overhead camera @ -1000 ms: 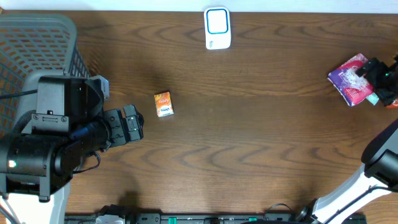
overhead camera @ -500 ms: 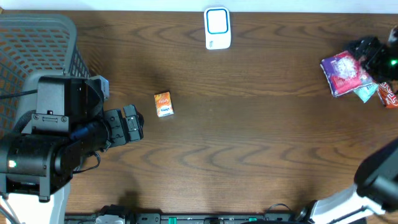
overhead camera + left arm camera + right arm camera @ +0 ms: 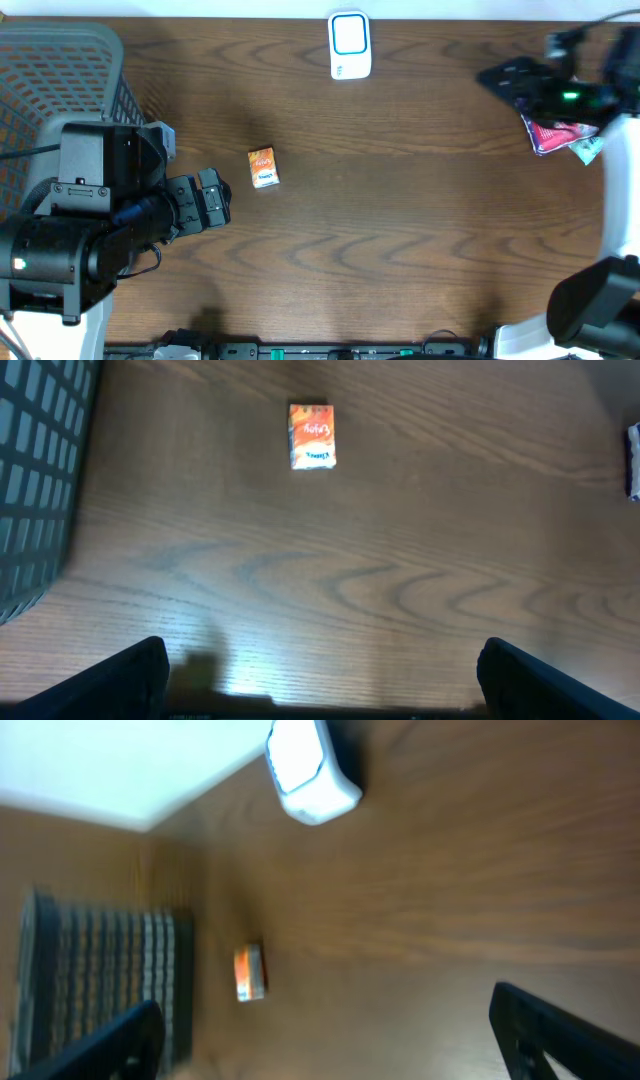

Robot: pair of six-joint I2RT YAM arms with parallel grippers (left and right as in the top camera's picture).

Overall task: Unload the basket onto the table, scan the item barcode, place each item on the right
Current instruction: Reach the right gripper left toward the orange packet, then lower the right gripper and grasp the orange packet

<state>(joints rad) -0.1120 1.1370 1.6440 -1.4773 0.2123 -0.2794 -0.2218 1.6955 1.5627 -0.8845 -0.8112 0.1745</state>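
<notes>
A small orange box point(image 3: 263, 167) lies flat on the brown table, left of centre; it also shows in the left wrist view point(image 3: 312, 435) and, blurred, in the right wrist view point(image 3: 249, 972). The white barcode scanner point(image 3: 349, 45) stands at the far edge, seen too as a scanner point(image 3: 308, 765) from the right wrist. My left gripper point(image 3: 225, 200) rests open just left of the box, its jaws point(image 3: 320, 700) empty. My right gripper point(image 3: 495, 78) hovers open at the far right, pointing left, with nothing between its fingers point(image 3: 570, 1040). A purple packet point(image 3: 555, 135) lies partly under that arm.
A grey mesh basket point(image 3: 60, 70) fills the far left corner, and its wall shows in the left wrist view as a basket point(image 3: 30, 480). A teal-edged packet point(image 3: 590, 150) peeks out beside the purple one. The table's far edge point(image 3: 200, 18) meets a white surface.
The right arm has swung up and to the left, from the far right edge to above the purple packet. The packet shifted slightly. The left arm has not moved.
</notes>
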